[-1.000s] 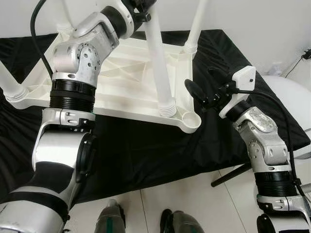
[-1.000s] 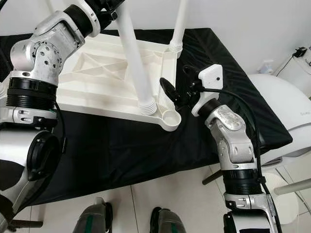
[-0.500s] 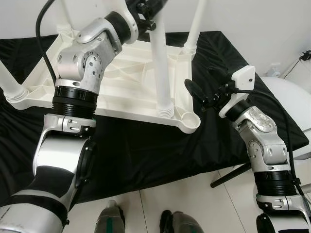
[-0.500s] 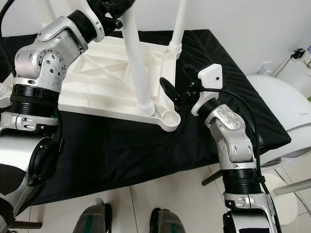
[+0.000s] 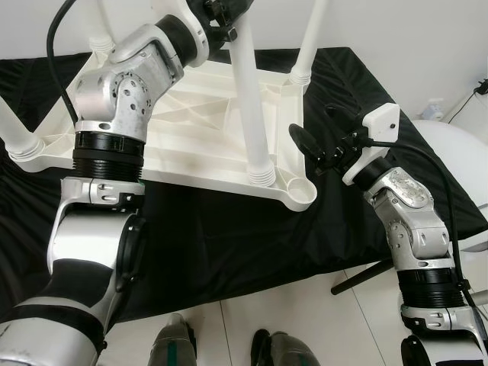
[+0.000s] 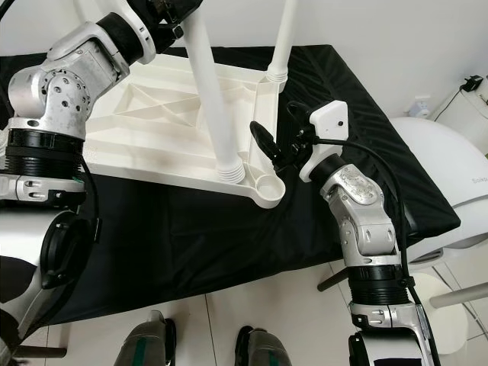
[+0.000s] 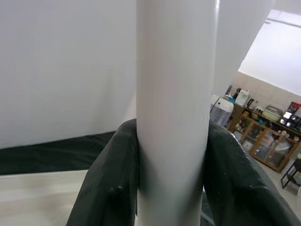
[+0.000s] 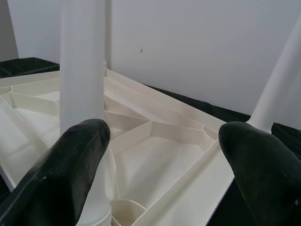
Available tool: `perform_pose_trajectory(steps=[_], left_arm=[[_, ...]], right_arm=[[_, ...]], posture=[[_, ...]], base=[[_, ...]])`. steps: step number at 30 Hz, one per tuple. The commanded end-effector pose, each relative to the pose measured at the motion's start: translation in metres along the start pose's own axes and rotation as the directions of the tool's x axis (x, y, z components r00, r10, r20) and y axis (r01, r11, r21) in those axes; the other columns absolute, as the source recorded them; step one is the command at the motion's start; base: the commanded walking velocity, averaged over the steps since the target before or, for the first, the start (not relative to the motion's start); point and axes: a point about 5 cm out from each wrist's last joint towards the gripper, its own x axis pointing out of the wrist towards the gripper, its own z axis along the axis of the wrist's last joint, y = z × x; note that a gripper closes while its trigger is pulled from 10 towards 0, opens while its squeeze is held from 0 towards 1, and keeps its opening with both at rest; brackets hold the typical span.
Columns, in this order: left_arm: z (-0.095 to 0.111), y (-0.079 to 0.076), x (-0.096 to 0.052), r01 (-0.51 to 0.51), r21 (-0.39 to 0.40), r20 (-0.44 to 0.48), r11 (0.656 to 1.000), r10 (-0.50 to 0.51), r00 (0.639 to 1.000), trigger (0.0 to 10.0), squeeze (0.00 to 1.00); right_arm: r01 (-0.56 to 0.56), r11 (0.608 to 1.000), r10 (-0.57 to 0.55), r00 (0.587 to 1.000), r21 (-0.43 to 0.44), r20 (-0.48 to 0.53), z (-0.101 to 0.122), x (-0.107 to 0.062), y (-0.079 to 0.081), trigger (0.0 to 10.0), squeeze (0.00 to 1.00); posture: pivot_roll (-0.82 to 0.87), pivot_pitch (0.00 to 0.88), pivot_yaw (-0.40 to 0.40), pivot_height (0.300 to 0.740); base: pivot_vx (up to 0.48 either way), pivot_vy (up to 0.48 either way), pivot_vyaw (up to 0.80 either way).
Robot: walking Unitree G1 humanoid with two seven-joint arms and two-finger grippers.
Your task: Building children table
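Note:
A white plastic children's table top [image 5: 191, 130] lies upside down on a black cloth [image 5: 229, 244]. Three white legs stand in its corners: far right [image 5: 309, 38], far left [image 5: 99, 30], near left [image 5: 15, 130]. My left gripper [image 7: 171, 174] is shut on a fourth white leg [image 5: 248, 99], high on its shaft. The leg's threaded end [image 5: 261, 175] rests on the underside just beside the empty near-right corner socket [image 5: 301, 189]. My right gripper [image 5: 324, 131] hangs open at the table's right edge, close to that socket, with nothing between its fingers [image 8: 56, 174].
The cloth-covered surface ends just before my feet [image 5: 175, 347] on a white tiled floor. A white rounded object [image 5: 457, 160] stands to the right, with a dark bar [image 5: 362, 274] slanting beneath it. A white wall is close behind the table.
My left arm's elbow swung right and back left, tilting the held leg slightly; its threaded end stayed beside the corner socket. The right gripper has not moved.

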Motion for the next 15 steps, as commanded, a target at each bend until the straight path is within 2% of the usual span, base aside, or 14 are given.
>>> perform_pose_trajectory(steps=[1, 6, 7, 8, 9, 10, 11, 15], left_arm=[[-0.0029, -0.0126, 0.0066, 0.093, -0.087, -0.028, 0.992, -0.096, 0.995, 0.0, 0.0], [0.0011, -0.0098, 0.0078, 0.083, -0.145, -0.019, 0.986, -0.087, 0.996, 0.0, 0.0], [0.0029, -0.0081, 0.0081, 0.077, -0.168, -0.014, 0.983, -0.08, 0.997, 3.8, 0.0], [0.0029, -0.0081, 0.0081, 0.077, -0.168, -0.014, 0.983, -0.08, 0.997, 3.8, 0.0], [0.0042, -0.0068, 0.0083, 0.074, -0.181, -0.011, 0.981, -0.077, 0.997, 10.0, 0.0], [0.0042, -0.0068, 0.0083, 0.074, -0.181, -0.011, 0.981, -0.077, 0.997, 10.0, 0.0], [0.0051, -0.0063, 0.0085, 0.077, -0.208, -0.006, 0.975, -0.08, 0.997, 10.0, 1.0], [0.0071, -0.0066, 0.0085, 0.093, -0.245, 0.01, 0.965, -0.093, 0.996, 10.0, 1.0]], right_arm=[[0.002, 1.0, -0.002, 1.0, -0.008, -0.006, -0.0017, 0.0, -0.0008, 10.0, 0.0], [0.0, 1.0, 0.0, 1.0, -0.009, -0.006, -0.0023, -0.0001, -0.0005, 10.0, 0.0], [-0.001, 1.0, 0.001, 1.0, -0.01, -0.006, -0.0027, -0.0004, -0.0001, 10.0, 0.0], [-0.001, 1.0, 0.001, 1.0, -0.01, -0.006, -0.0027, -0.0004, -0.0001, 10.0, 0.0], [-0.003, 1.0, 0.003, 1.0, -0.011, -0.007, -0.0032, -0.0006, 0.0003, 10.0, 0.0], [-0.003, 1.0, 0.003, 1.0, -0.011, -0.007, -0.0032, -0.0006, 0.0003, 10.0, 0.0], [-0.005, 1.0, 0.005, 1.0, -0.011, -0.007, -0.0037, -0.0007, 0.0009, 10.0, 0.0], [-0.008, 1.0, 0.007, 1.0, -0.013, -0.008, -0.0046, -0.0006, 0.0018, 10.0, 0.0]], posture=[[0.04, 0.093, -0.06, 0.74], [0.04, 0.091, -0.06, 0.74], [0.04, 0.09, -0.059, 0.74], [0.04, 0.09, -0.059, 0.74], [0.04, 0.09, -0.059, 0.74], [0.04, 0.09, -0.059, 0.74], [0.04, 0.089, -0.059, 0.74], [0.04, 0.088, -0.059, 0.74]], base=[[0.0, 0.0, 0.0], [0.0, 0.0, 0.0], [0.0, 0.0, 0.0], [0.0, 0.0, 0.0], [0.0, 0.0, 0.0], [0.0, 0.0, 0.0], [0.0, 0.0, 0.0], [0.0, 0.0, 0.0]])
